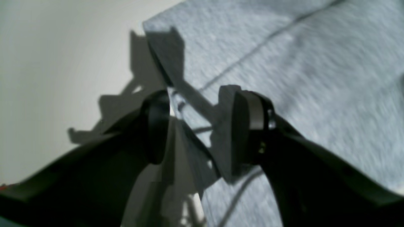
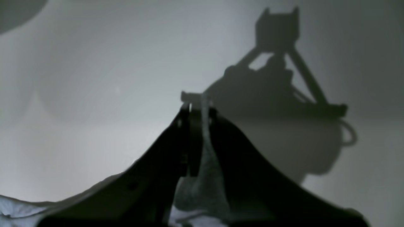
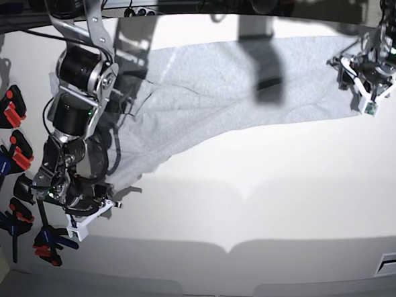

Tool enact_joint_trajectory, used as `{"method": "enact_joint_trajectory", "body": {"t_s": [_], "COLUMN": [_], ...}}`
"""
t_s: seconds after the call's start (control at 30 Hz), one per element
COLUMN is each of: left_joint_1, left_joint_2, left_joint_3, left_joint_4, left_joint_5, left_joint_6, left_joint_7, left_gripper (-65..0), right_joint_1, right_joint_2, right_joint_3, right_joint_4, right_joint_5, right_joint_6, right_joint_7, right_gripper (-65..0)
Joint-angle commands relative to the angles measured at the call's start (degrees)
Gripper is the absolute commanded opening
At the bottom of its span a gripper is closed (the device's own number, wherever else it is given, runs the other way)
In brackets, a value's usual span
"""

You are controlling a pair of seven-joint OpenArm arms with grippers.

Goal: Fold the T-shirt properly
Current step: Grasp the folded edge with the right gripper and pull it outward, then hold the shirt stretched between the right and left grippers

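Nearest you in the base view, your right gripper (image 3: pixel 86 212) hangs low at the front left of the white matte surface (image 3: pixel 262 193). Its jaws are pressed together on a thin fold of the light heather-grey cotton T-shirt (image 3: pixel 208 95). In the right wrist view you see that pinched strip of cloth running up between the black fingers (image 2: pixel 186 142) of the right gripper (image 2: pixel 197 107), with a loose bunch of it below them. Beside that arm, on the left edge, you have a cluster of black clamps with red-orange grips (image 3: pixel 12 157).

From the pinch, the T-shirt stretches away diagonally toward the back right, one edge lifted and the rest lying flat on the surface, with dark shadows across it.

Farthest from you, at the back right, your left gripper (image 3: pixel 363 81) sits at the shirt's far corner. In the left wrist view the left gripper (image 1: pixel 202 126) has its jaws spread, one black pad (image 1: pixel 156 126) over the bare surface (image 1: pixel 56 56) and the other over the T-shirt (image 1: pixel 315 78), straddling the cloth's edge. You cannot tell whether they touch it; nothing is pinched there.
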Motion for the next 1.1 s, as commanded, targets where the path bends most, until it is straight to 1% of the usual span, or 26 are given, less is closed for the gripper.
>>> {"method": "enact_joint_trajectory", "body": {"t_s": [0.0,0.07,0.13,0.17,0.27,0.37,0.43,0.53,0.6,0.67,0.7,0.73,0.77,0.8,0.83,0.9,0.93,0.97,1.07], "left_joint_1": [-0.66,-1.4,-1.73,-1.77,-1.77,-1.79,-1.77,-1.6,-1.46,-1.46,-1.44,-1.31,-1.29,-1.07,-0.74,-0.15,0.13,0.15,0.11], "left_joint_2": [-0.98,-0.98,-1.01,-0.98,-0.98,-1.01,-0.98,-0.98,-0.98,-0.98,-0.98,-0.98,-0.98,-1.01,-0.98,-0.98,-0.98,-0.98,-0.98], "left_joint_3": [-0.48,-0.48,-0.48,-0.48,-0.48,-0.48,-0.48,-0.48,-0.48,-0.48,-0.48,-0.48,-0.48,-0.48,-0.48,-0.46,-0.48,-0.48,-0.46], "left_joint_4": [-0.24,-1.51,-1.95,-1.97,-1.44,0.55,3.15,7.39,9.25,9.9,9.88,9.79,9.66,9.46,9.25,8.46,7.89,7.06,1.99], "left_joint_5": [-1.38,-3.32,-3.19,-2.73,-2.67,-2.58,-2.58,-2.21,-0.92,0.5,0.94,1.62,1.77,1.77,1.7,1.46,0.94,-0.44,-5.7], "left_joint_6": [-0.22,-1.42,-1.9,-1.88,-1.9,-1.88,-1.79,0.55,0.68,0.72,0.7,0.7,0.7,0.7,0.72,0.68,0.66,0.28,-1.09], "left_joint_7": [-0.63,-0.07,0.37,0.9,4.76,5.16,4.98,5.16,5.44,6.21,6.34,6.88,7.41,7.72,7.48,7.23,7.21,7.15,3.91], "left_gripper": [-35.1,-35.1,-35.1,-35.1,-36.0,-36.4,-40.1,-47.7,-54.2,-62.5,-64.7,-64.9,-64.5,-61.6,-56.9,-45.0,-40.4,-38.2,-38.1], "right_joint_1": [2.34,2.32,2.34,2.34,2.32,2.34,2.32,2.34,2.32,2.32,2.32,2.32,2.34,2.32,2.34,2.34,2.32,2.34,2.32], "right_joint_2": [0.55,0.55,0.55,0.55,0.52,0.55,0.55,0.52,0.55,0.57,0.57,0.55,0.55,0.52,0.52,0.52,0.55,0.57,0.52], "right_joint_3": [0.0,0.0,0.0,0.0,0.0,0.0,0.0,0.0,0.0,0.0,0.0,0.0,0.0,0.0,0.0,0.0,0.0,0.0,0.0], "right_joint_4": [1.01,1.01,1.01,1.01,1.01,1.01,1.01,1.01,1.01,1.01,1.01,1.01,1.01,1.01,1.01,1.01,1.01,1.01,1.01], "right_joint_5": [0.52,0.52,0.52,0.52,0.52,0.52,0.52,0.52,0.5,0.5,0.5,0.52,0.52,0.52,0.52,0.55,0.55,0.55,0.57], "right_joint_6": [1.38,2.25,2.6,2.58,2.6,2.58,2.58,2.58,2.6,2.58,2.58,2.58,2.58,2.58,2.58,2.58,2.58,2.58,2.6], "right_joint_7": [0.98,0.96,0.94,0.81,0.52,0.52,0.42,0.37,0.26,0.13,0.13,0.13,0.13,0.15,0.15,0.15,0.15,0.15,0.15], "right_gripper": [-65.0,-65.0,-65.0,-65.0,-65.0,-65.0,-65.0,-65.0,-65.0,-65.0,-65.0,-65.0,-65.0,-65.0,-65.0,-65.0,-65.0,-65.0,-65.0]}}
